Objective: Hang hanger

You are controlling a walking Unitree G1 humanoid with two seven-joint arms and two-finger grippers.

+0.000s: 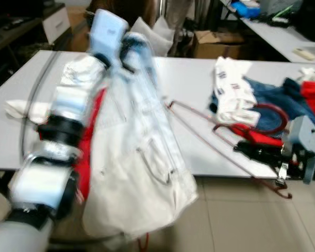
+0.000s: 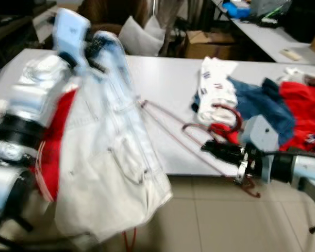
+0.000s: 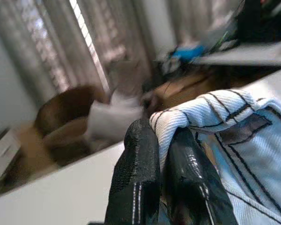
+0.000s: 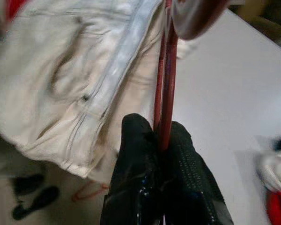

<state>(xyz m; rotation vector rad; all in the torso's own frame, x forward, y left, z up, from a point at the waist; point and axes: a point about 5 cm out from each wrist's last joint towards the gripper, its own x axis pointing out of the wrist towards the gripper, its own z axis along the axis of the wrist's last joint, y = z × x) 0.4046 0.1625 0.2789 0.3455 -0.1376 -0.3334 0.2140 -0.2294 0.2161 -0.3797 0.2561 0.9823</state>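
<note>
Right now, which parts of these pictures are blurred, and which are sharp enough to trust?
Both eye views: motion blur smears the left arm and the white garment; the table and the clothes pile are only soft. Left wrist view: the left tool pinching the garment's edge is sharp, the room behind blurred. Right wrist view: the right tool on the red hanger is clear, the garment hazy.
</note>
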